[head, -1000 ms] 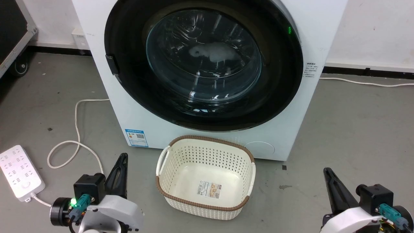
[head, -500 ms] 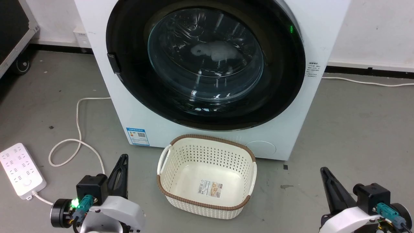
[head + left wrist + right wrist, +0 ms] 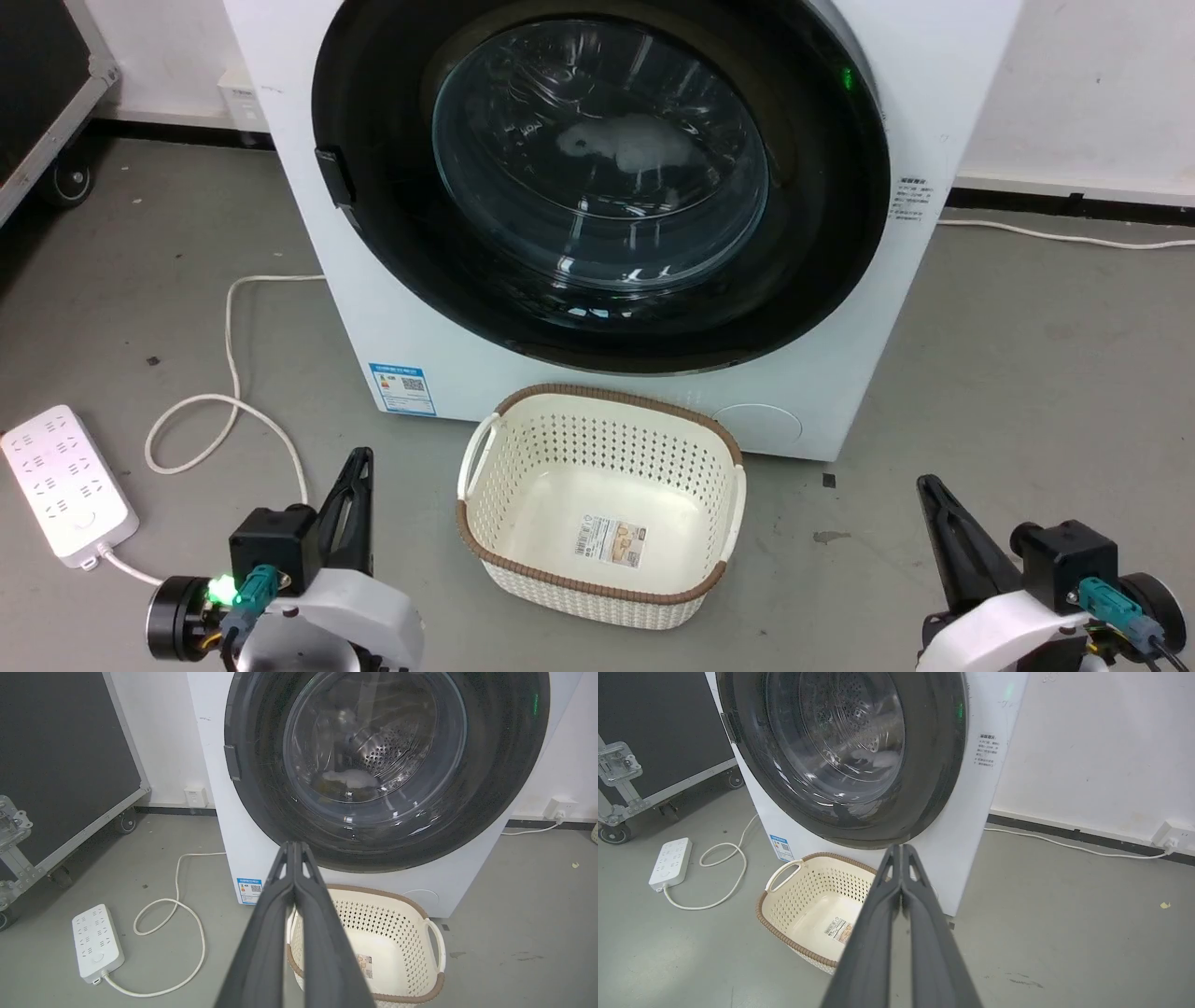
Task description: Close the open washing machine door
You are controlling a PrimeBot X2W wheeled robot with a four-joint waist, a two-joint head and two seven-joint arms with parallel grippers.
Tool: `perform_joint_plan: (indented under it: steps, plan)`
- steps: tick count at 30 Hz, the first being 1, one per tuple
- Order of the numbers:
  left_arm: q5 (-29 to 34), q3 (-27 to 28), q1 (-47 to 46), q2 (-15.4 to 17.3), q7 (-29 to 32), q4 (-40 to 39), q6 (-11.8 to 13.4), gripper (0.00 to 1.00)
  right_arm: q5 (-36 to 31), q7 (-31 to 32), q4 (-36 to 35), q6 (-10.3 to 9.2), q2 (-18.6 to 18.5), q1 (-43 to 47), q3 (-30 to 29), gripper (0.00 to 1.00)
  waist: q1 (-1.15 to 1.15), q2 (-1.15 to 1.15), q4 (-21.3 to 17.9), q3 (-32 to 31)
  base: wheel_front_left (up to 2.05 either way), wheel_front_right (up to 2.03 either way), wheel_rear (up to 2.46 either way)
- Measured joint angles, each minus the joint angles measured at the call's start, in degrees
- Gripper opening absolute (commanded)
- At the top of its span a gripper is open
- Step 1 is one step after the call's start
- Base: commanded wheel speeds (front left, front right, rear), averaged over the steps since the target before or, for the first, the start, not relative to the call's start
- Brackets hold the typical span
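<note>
Head view
washing machine [image 3: 392,308]: white front-loader, running from 12 o'clock down to mid-view; blue sticker [image 3: 403,387] low on its front
washing machine door [image 3: 822,215]: wide black rim lies flat against the machine front, no gap showing; glass window [image 3: 597,215] bulges at its centre, something pale [image 3: 635,145] behind it; dark catch [image 3: 334,177] at the rim's 9 o'clock; green light [image 3: 848,79] between its 2 and 3 o'clock
basket [image 3: 597,597]: cream, perforated, brown rim; on the grey floor [image 3: 1027,373] just in front of the machine, at 6 o'clock of the door
left gripper [image 3: 359,462]: 7 o'clock; fingers pressed together, gripping nothing; apart from the basket
right gripper [image 3: 926,485]: 5 o'clock; fingers together, empty
power strip [image 3: 65,485]: 8 o'clock; white cable [image 3: 229,373] loops from it toward the machine

Left wrist view
left gripper: rises from 6 o'clock; tips meet, nothing between them
washing machine door: 12 o'clock, flat on the front; perforated steel drum [image 3: 387,751] seen through the glass
black wheeled case [image 3: 60,756]: 9 o'clock

Right wrist view
right gripper: rises from 6 o'clock; closed, empty
washing machine door: 11 o'clock, flat on the front
basket: 8 o'clock
wall socket [image 3: 1174,837]: 3 o'clock
</note>
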Motion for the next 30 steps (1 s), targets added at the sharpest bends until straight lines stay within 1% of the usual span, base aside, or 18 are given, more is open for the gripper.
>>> perform_joint_plan:
  steps: [26,30]
  plan:
    - [5.65,2.46,1.38,-3.23,2.34,-2.60,-0.16,0.00,-1.59,0.99,-1.33,0.00,0.00,-0.28,0.58,0.00,0.00,0.00,0.64,0.45,0.00,0.00,0.00]
    - [5.82,2.60,1.44,-3.28,2.34,-2.66,-0.16,0.00,-1.59,1.00,-1.38,0.00,0.00,-0.29,0.63,0.00,0.00,0.00,0.64,0.45,0.00,0.00,0.00]
